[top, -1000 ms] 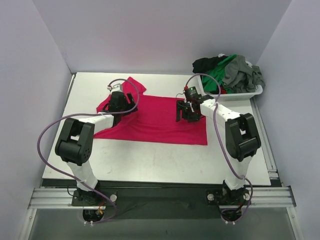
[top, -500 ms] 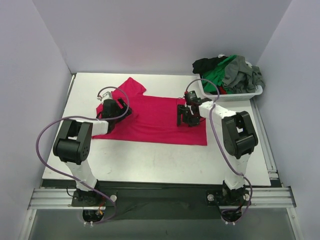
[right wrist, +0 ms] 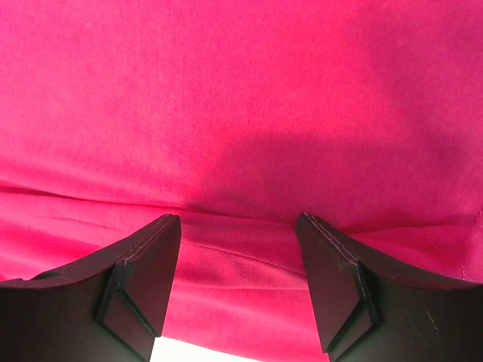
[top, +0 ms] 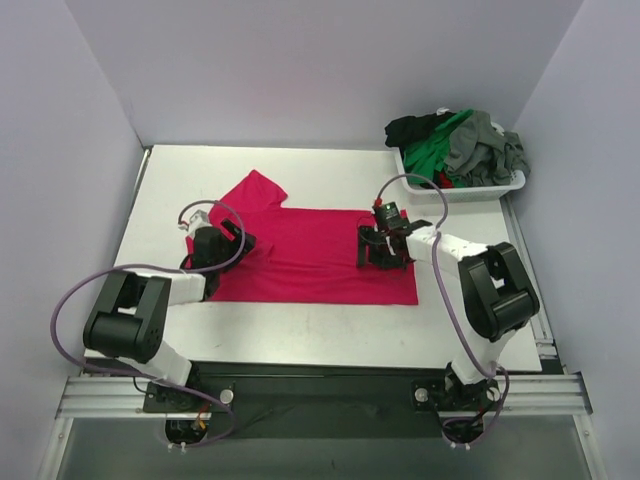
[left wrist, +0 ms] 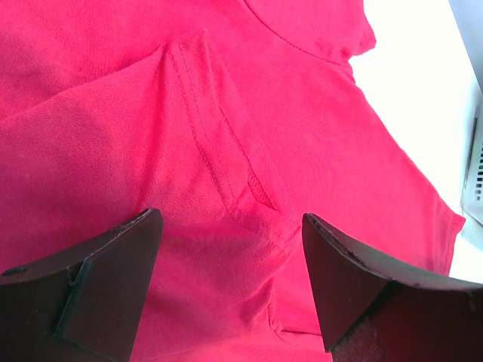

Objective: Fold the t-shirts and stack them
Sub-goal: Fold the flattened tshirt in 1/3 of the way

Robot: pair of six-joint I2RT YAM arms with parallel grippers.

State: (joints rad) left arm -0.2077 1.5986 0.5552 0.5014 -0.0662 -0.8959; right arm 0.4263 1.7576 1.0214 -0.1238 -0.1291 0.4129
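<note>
On the white bench, a crimson-red cloth t-shirt lies spread. The left hand and right hand hang open over its opposite ends.

The crimson-red t-shirt fills nearly the whole view, with a double-stitched hem running along a raised fold in it. The left gripper has its two dark fingers wide apart over that fold, gripping nothing. Bare white table shows past the shirt's far right edge.
</note>
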